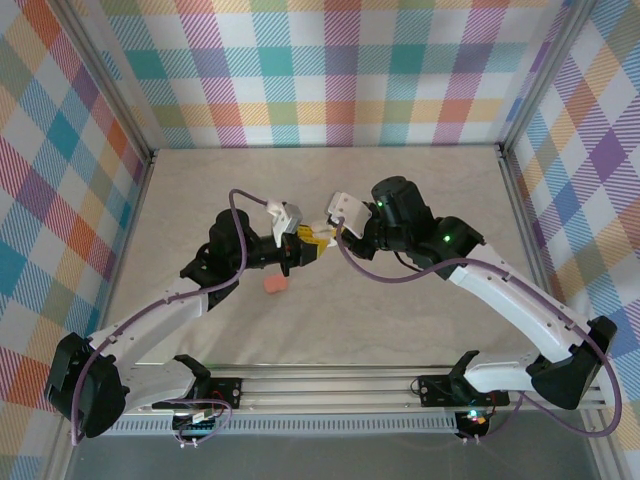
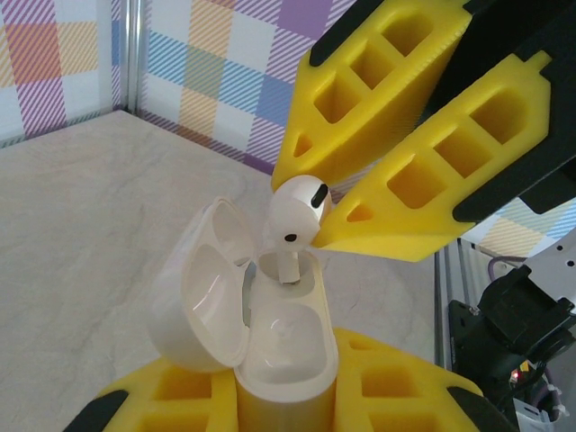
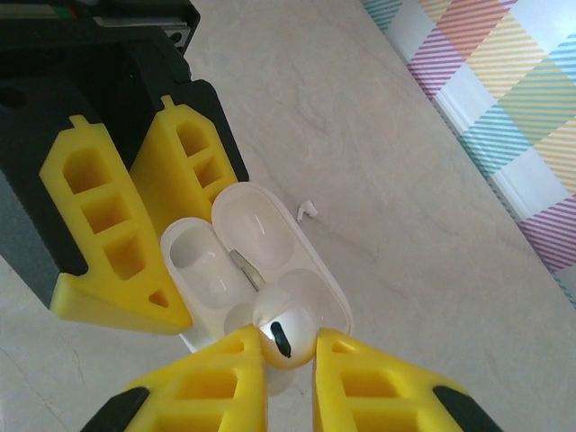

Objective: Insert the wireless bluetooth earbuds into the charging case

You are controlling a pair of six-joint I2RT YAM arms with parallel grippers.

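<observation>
White earbud [image 2: 295, 211] sat pinched in right gripper [image 3: 288, 346], stem dipped into socket of open white charging case [image 2: 270, 342]. Case stood clenched in left gripper [image 2: 279, 405], lid tilted back. Second white earbud [image 3: 307, 209] lay loose on table [image 3: 405, 225] ahead of right gripper.

Pale stone-look tabletop [image 1: 250, 180] — pastel plaid walls [image 1: 340, 70], aluminium frame posts [image 1: 110, 85]

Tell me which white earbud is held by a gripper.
The white earbud pinched by the right gripper, stem down over the open white case. The other white earbud lies loose on the table.
</observation>
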